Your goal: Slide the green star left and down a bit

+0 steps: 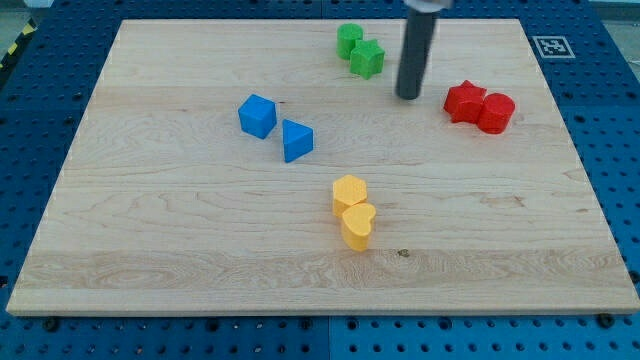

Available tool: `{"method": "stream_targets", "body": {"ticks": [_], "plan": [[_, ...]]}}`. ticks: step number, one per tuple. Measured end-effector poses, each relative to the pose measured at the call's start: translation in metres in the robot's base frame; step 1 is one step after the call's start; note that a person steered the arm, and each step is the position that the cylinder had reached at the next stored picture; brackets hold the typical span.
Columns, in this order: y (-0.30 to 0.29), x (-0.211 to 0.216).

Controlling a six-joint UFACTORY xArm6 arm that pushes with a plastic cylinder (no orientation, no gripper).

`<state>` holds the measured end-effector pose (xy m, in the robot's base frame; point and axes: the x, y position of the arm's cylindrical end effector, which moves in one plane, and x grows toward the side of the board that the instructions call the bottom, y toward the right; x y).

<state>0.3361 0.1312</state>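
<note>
— Green star sits near the tabletop's top edge, touching another green block on its upper left.

— And my tip?

— Just to the star's right and slightly lower, not touching. There's no hand here, only the rod, holding nothing.

— So the push?

— Likely it must start from the star's upper right.

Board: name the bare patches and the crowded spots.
Bare: the view's left side, left of the blue cube; the bottom strip below the yellow blocks. Crowded: top centre, where the green star, green block and my tip sit near the red blocks.
</note>
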Motion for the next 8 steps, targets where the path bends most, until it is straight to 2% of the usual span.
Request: {"method": "stream_targets", "body": {"ticks": [1, 2, 3, 8], "plan": [[0.041, -0.025], [0.037, -0.049], [0.013, -0.066], [-0.118, -0.063]]}}
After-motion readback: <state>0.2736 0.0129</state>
